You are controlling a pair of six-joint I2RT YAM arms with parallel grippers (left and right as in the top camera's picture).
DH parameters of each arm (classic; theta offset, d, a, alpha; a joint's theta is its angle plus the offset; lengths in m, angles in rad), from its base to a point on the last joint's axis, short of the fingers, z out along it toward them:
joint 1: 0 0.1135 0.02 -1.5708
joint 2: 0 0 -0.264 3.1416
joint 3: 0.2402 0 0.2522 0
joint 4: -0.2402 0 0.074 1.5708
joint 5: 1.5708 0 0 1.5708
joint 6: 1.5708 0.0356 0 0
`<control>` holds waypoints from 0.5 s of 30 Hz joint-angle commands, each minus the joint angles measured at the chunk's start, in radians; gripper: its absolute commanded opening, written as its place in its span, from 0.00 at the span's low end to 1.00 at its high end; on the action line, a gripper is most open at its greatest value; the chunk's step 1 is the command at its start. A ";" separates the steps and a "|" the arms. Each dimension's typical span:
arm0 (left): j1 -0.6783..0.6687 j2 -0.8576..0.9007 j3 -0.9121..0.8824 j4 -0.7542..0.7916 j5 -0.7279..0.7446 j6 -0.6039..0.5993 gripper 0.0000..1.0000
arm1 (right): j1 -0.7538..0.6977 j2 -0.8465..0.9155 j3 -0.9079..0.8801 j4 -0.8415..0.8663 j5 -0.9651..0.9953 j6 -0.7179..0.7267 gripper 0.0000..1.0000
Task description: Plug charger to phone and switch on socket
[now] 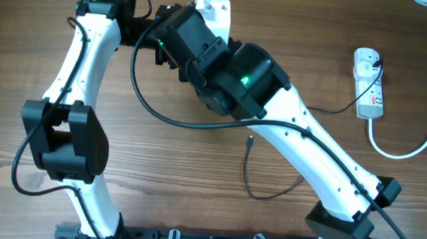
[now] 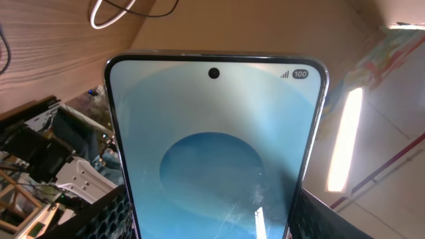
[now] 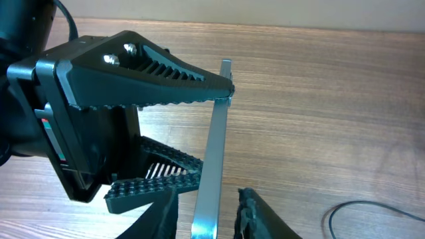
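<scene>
Far to the left of the socket [image 1: 369, 84], the left arm [image 1: 77, 72] rises along the table [image 1: 196, 156] and bends in towards the top middle. The left gripper [image 3: 214, 129] is pinched on the phone [image 2: 216, 166]. In the right wrist view its two ribbed black fingers [image 3: 153, 73] press on the phone's side edges, and the phone shows edge-on as a thin metal strip. In the left wrist view the screen fills the frame, pale blue with a darker blue disc, a camera hole near its top edge and "100" in the corner. Whether the phone touches the wood I cannot tell.

Just socket-ward of that grip, the right gripper [image 3: 209, 222] sits at the end of the phone nearest its own camera. Its two fingers are spread, one on each side of the thin edge, and a gap shows on both sides.

The right arm [image 1: 323, 165] slants down from there towards the lower right. Beside it, still well left of the socket and below it in the overhead view, the charger [image 1: 244, 170] lies loose on the wood. Its small connector [image 1: 249, 142] is free, gripped by nothing and well apart from the phone.

The thin black cable runs under the right arm and on to the socket. There a black plug [image 1: 379, 67] sits in the end farther from the robot's base. The socket's white lead [image 1: 399, 153] loops off to its right. The state of its switch is too small to read.
</scene>
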 commanded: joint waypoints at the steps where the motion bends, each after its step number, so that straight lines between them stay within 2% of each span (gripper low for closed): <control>1: 0.004 -0.039 0.001 -0.001 0.049 -0.013 0.68 | 0.003 0.010 0.014 0.008 0.026 0.000 0.30; 3: 0.004 -0.039 0.001 -0.001 0.049 -0.013 0.68 | 0.003 0.010 0.014 0.008 0.026 -0.001 0.23; 7: 0.004 -0.039 0.001 -0.001 0.049 -0.013 0.69 | 0.003 0.010 0.014 0.011 0.025 0.000 0.22; 15: 0.004 -0.039 0.001 -0.001 0.049 -0.013 0.70 | 0.003 0.010 0.014 0.011 0.017 0.002 0.13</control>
